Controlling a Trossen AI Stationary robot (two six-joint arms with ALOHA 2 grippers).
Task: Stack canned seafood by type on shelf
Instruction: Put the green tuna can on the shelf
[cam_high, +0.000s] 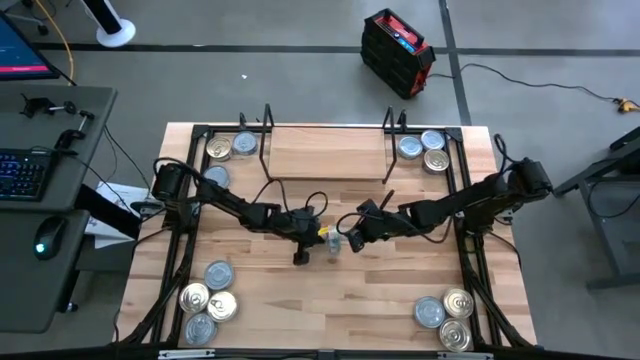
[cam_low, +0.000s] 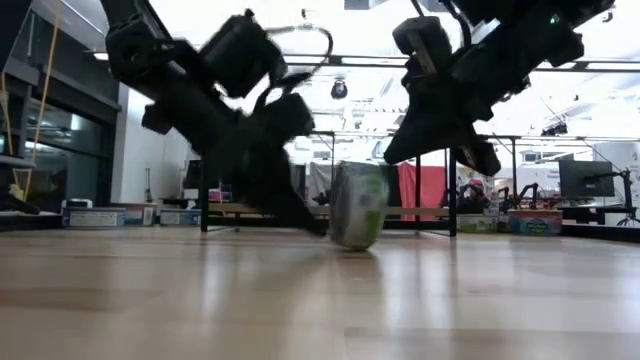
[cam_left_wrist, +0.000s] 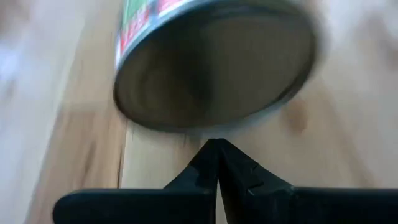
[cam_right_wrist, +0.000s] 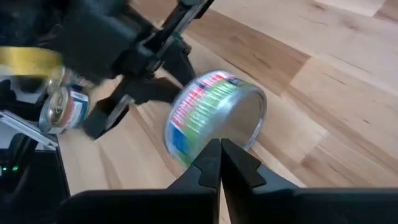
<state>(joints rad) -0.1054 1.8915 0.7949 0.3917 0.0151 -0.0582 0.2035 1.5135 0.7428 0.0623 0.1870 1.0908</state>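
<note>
both grippers sit at mid-table with a single tin (cam_high: 333, 243) between them, standing on its edge on the tabletop (cam_high: 330, 300), well short of the shelf (cam_high: 326, 152). left gripper (cam_high: 301, 257) has its fingers pressed together, as does the right gripper (cam_high: 353, 241); neither holds the tin. its axis lies level, flat face toward the left gripper, label toward the right. blur hides which is nearer and the lid colour.
</note>
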